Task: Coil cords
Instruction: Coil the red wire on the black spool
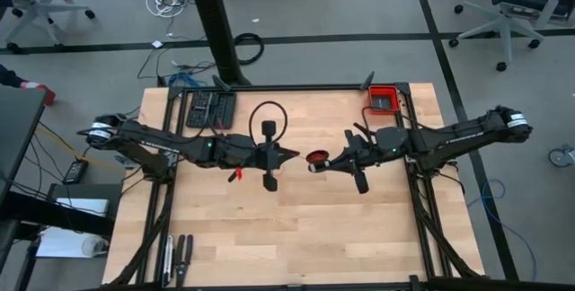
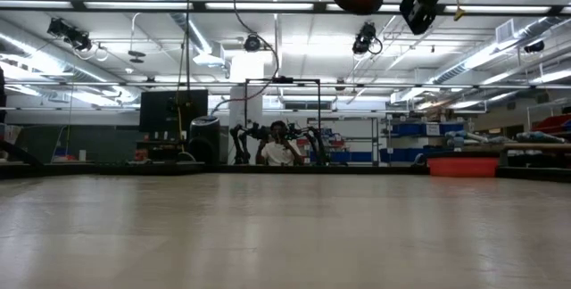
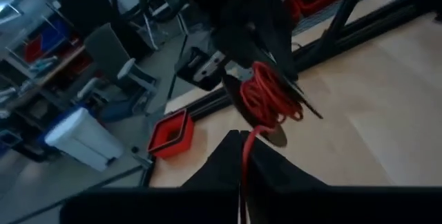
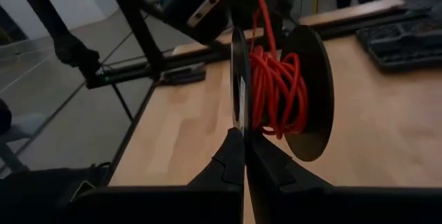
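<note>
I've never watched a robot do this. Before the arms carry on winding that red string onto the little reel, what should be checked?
1. Thin bright red cord wrapped on the dark round spool: ok.
2. Right gripper shut on the spool's near disc: ok.
3. Left gripper pinching the cord's free end: ok.
4. Spool held above the wooden table: ok.
5. Cord free of the black cable loop: ok.
6. How much cord is left unwound: cannot tell.
</note>
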